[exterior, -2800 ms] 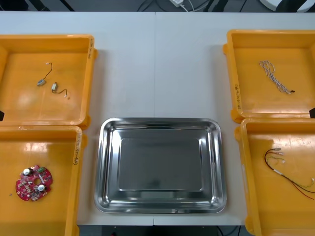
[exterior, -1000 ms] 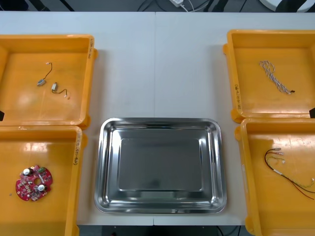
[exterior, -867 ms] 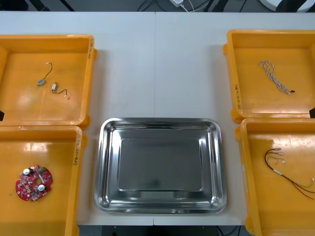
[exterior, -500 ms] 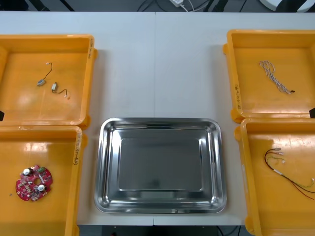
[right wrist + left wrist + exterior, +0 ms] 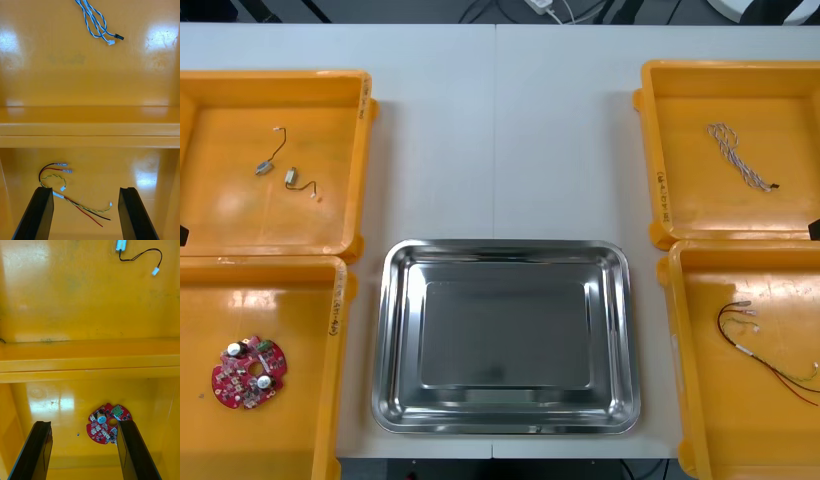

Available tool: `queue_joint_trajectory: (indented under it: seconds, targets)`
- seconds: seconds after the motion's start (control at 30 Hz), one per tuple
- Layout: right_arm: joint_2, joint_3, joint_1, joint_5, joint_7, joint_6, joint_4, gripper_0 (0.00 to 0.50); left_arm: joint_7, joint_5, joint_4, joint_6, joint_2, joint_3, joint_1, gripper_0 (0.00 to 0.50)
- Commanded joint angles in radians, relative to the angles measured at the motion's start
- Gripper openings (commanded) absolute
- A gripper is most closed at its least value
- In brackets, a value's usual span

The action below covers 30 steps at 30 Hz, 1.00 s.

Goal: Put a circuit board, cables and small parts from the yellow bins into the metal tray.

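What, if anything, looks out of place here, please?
Nothing stands out. The metal tray lies bare; red circuit board, cables and small metal parts lie inside their yellow bins. Left gripper and right gripper hover open over near bins.

Your table is a plain pale grey-white. The four yellow bins along its left and right edges are one flat glossy yellow, with pale patches of glare. The metal tray is bare, shiny silver. At the near left corner the circuit board is red (dotted with white, green and dark components). At the far left corner the small metal parts look silvery, though they are too small to be sure, with black leads tipped white. At the far right corner the twisted cable is blue and white, ending in black and white plugs. At the near right corner the red and yellow cable also carries a black strand. Your left gripper and right gripper have black fingers.
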Motion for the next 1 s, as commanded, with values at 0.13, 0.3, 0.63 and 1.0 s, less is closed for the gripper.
queue_joint_trajectory:
  seconds: [0.13, 0.3, 0.63, 1.0]
  targets:
    - [-0.018, -0.033, 0.008, 0.0, -0.046, 0.0, -0.025, 0.5, -0.084, 0.008, -0.025, 0.001, 0.038, 0.031, 0.012, 0.5]
    - [-0.018, -0.033, 0.008, 0.0, -0.046, 0.0, -0.025, 0.5, -0.084, 0.008, -0.025, 0.001, 0.038, 0.031, 0.012, 0.5]
    - [-0.018, -0.033, 0.008, 0.0, -0.046, 0.0, -0.025, 0.5, -0.084, 0.008, -0.025, 0.001, 0.038, 0.031, 0.012, 0.5]
    - [-0.018, -0.033, 0.008, 0.0, -0.046, 0.0, -0.025, 0.5, -0.084, 0.008, -0.025, 0.001, 0.038, 0.031, 0.012, 0.5]
